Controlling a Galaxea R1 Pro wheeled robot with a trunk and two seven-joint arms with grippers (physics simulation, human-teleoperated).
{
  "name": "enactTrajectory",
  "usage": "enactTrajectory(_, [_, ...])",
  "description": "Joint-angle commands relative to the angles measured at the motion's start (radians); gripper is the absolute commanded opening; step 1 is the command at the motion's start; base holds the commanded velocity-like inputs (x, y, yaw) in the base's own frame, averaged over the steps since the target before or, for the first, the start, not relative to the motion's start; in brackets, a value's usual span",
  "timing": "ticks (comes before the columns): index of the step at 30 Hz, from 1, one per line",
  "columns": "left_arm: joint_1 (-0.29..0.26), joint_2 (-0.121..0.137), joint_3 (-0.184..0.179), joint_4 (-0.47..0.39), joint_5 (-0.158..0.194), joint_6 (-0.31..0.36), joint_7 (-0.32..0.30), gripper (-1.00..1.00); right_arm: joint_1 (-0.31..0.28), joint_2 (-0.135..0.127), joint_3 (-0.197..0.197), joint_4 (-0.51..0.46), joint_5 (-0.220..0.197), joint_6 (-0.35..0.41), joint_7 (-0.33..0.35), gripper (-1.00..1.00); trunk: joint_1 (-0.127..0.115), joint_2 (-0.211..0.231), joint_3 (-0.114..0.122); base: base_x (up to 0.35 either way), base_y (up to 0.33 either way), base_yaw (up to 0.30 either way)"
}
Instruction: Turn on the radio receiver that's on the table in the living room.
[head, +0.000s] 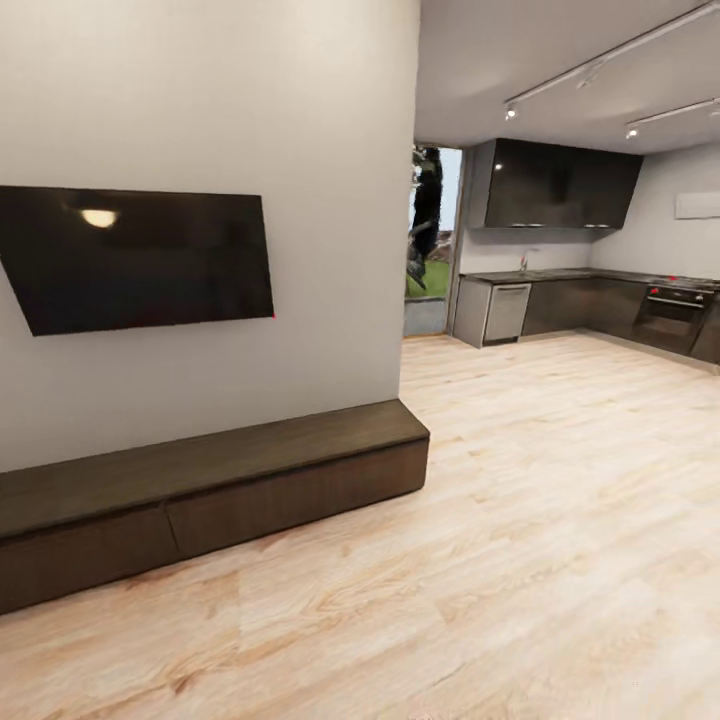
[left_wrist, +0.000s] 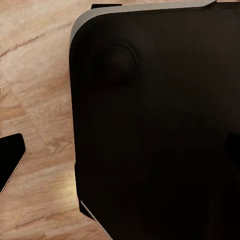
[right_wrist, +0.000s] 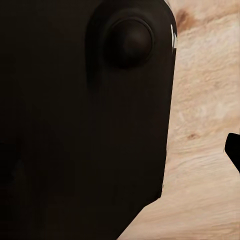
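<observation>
The radio receiver and the glossy grey table are out of view. In the head view I face an off-white wall (head: 330, 150) above a light wood plank floor (head: 520, 560). In the left wrist view a dark fingertip (left_wrist: 11, 160) of my left gripper (left_wrist: 120, 160) sits at one edge, the other faint against the robot's black base (left_wrist: 150, 125); the jaws stand wide apart with nothing between them. My right gripper (right_wrist: 120, 152) has one fingertip (right_wrist: 234, 150) at the frame edge over the floor, also spread and holding nothing.
A black wall-mounted screen (head: 135, 258) hangs over a long dark brown bench (head: 210, 490) at the left. Past the wall's corner, open floor leads to a dark kitchen (head: 580, 290) with an oven (head: 672, 318) and a glass doorway (head: 432, 240).
</observation>
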Motion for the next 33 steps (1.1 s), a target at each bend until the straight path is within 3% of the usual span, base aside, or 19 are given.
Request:
enactTrajectory(1, [0.000,0.000,0.000,0.000,0.000,0.000,0.000,1.00,0.000,0.000,0.000,0.000,0.000,0.000,0.000,1.00,0.000,0.000,0.000,0.000,0.000,-0.286])
enactTrajectory(33, [0.000,0.000,0.000,-0.001,0.000,0.000,0.000,1.00,0.000,0.000,0.002,0.000,0.001,0.002,0.001,1.00,0.000,0.000,0.000,0.000,0.000,-0.291])
